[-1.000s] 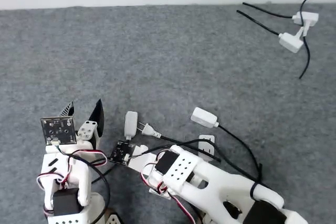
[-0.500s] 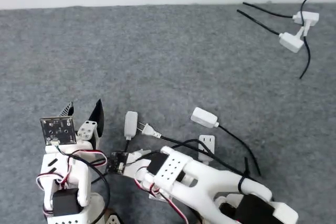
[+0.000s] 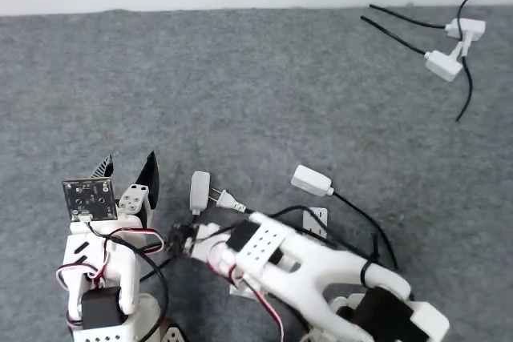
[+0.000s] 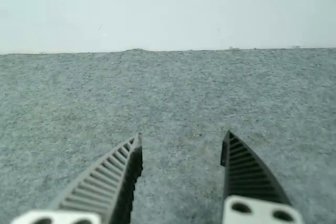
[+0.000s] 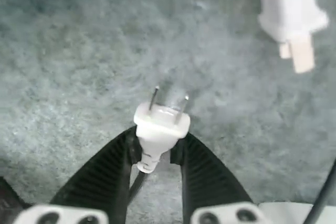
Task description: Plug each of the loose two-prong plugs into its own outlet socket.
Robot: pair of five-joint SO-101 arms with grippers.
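My right gripper is shut on a white two-prong plug, whose metal prongs point away from the fingers over the grey carpet. A second white plug body lies just beyond it. From above, the right arm's wrist sits just below a white socket piece and a small plug lying prongs toward it. Another white socket on a black cable and an outlet block lie to the right. My left gripper stands open over bare carpet at the near left.
Two more white plug pieces with black cables lie at the far right corner. Black cables loop around the right arm's base. The carpet's far edge meets a pale wall.
The right arm has barely moved, but its gripper has closed on the white plug. The left arm and the loose pieces on the carpet have stayed put.
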